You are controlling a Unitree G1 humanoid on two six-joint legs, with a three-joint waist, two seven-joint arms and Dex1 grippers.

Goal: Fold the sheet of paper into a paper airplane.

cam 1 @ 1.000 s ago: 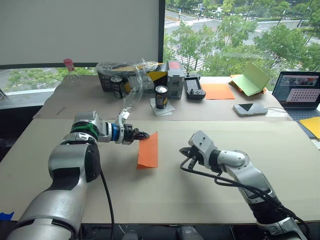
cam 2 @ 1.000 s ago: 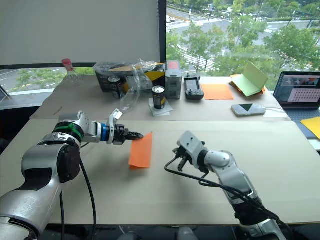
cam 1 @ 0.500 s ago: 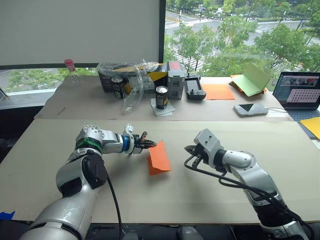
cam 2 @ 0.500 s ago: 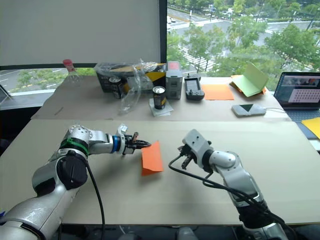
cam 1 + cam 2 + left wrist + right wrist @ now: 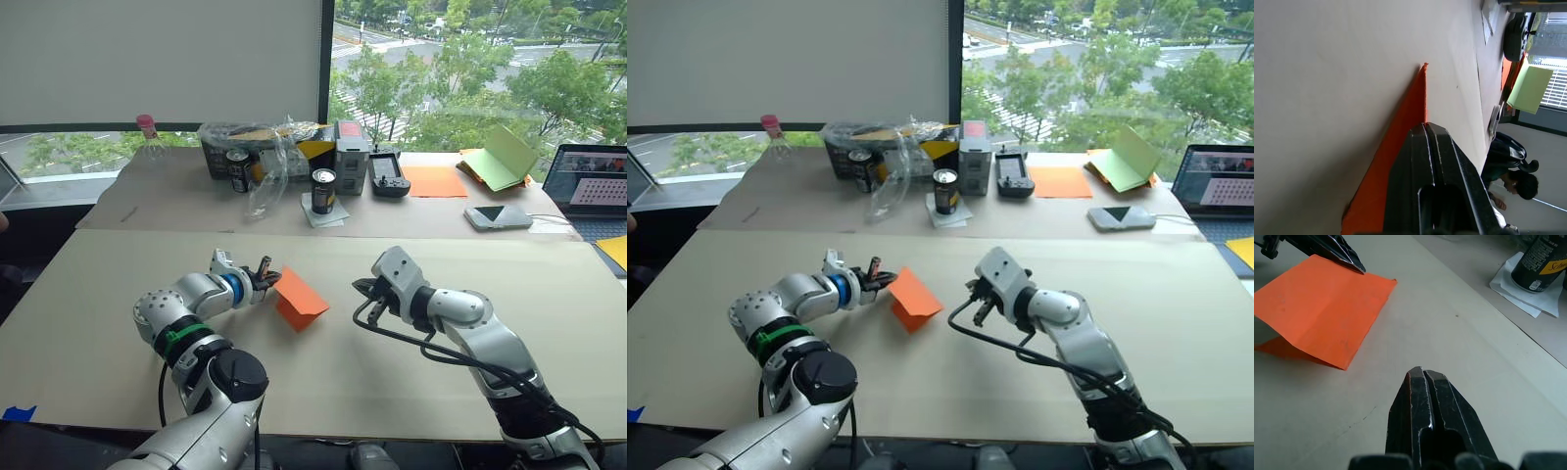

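Sheet of paper (image 5: 301, 300) (bright orange) folded double

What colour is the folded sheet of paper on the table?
Bright orange; the sheet of paper shows best in the right wrist view.

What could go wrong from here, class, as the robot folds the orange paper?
1. The left tool pinches only one corner of the paper, whose top flap is lifted off the table; a pull could tear it or slip free.
2. The right tool is shut and apart from the paper, so nothing pins it; it may slide instead of creasing.
3. The fold looks loose and may reopen.
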